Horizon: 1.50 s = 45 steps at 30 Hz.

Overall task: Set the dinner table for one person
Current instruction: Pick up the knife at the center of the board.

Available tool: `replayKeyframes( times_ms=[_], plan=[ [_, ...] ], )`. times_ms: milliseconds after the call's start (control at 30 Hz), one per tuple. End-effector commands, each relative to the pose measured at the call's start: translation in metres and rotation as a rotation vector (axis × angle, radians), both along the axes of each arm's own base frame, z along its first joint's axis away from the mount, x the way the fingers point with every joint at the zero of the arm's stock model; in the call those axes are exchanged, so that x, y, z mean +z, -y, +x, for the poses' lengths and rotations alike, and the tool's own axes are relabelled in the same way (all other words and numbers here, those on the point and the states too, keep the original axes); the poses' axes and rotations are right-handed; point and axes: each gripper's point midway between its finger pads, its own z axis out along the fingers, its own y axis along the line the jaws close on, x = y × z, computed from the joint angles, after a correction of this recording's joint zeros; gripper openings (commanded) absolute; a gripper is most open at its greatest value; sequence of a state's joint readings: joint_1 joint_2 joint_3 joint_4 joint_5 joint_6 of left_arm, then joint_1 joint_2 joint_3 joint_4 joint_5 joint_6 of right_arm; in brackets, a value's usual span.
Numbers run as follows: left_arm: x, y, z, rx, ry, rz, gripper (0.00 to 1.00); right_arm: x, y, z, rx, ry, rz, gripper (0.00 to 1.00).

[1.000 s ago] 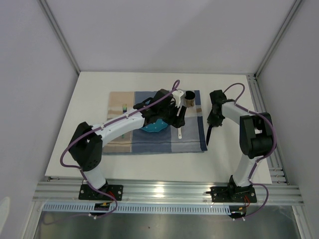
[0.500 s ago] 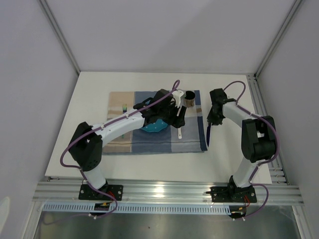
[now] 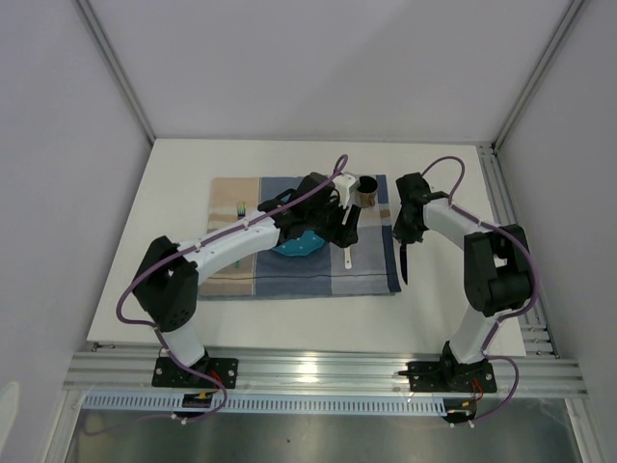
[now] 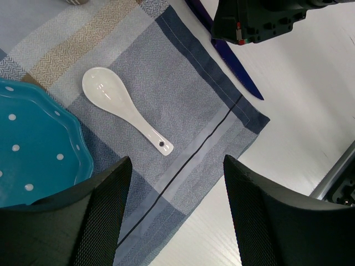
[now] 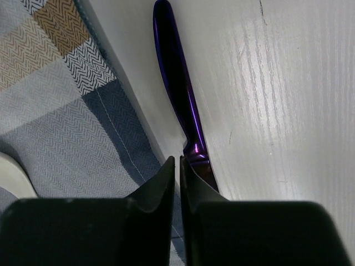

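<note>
Right tool [image 5: 178, 166] shifted left closed beside purple knife [image 5: 177, 72], white matte dinner table [image 3: 174, 193]

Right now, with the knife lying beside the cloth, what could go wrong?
1. The knife under the right gripper runs very close to the edge of the cloth; it might end up on the hem and lie crooked.
2. The left gripper hovers open nearby, so the two arms might bump.

White arms [image 3: 231, 245], black joints [image 3: 174, 294] — purple cables [image 3: 120, 304] looping along both.
</note>
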State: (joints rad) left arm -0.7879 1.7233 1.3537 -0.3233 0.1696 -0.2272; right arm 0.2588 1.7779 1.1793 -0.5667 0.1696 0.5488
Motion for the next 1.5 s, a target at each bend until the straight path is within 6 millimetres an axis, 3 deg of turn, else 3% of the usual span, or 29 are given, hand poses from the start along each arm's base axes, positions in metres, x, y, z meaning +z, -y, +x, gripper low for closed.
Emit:
replayKeyframes(
  times_ms=[0,133,367,667,933,1467],
  plan=[
    [0.01,0.004,-0.003,-0.025,0.029,-0.03,0.71,0.006,0.004,0.005,-0.008,0.025,-0.037,0.14],
    [0.01,0.004,-0.002,-0.021,0.033,-0.028,0.71,0.005,0.007,0.004,-0.006,0.028,-0.066,0.35],
    [0.01,0.004,-0.002,-0.023,0.032,-0.029,0.72,0.003,0.009,0.007,0.003,0.025,-0.085,0.41],
    [0.01,0.004,-0.003,-0.025,0.032,-0.029,0.72,-0.016,0.01,0.003,0.011,-0.018,-0.095,0.39],
    [0.01,0.004,-0.003,-0.026,0.035,-0.029,0.72,-0.021,0.008,0.004,0.019,-0.023,-0.092,0.35],
    [0.008,0.003,-0.003,-0.027,0.033,-0.023,0.72,-0.03,0.01,-0.001,0.021,-0.047,-0.076,0.11]
  ],
)
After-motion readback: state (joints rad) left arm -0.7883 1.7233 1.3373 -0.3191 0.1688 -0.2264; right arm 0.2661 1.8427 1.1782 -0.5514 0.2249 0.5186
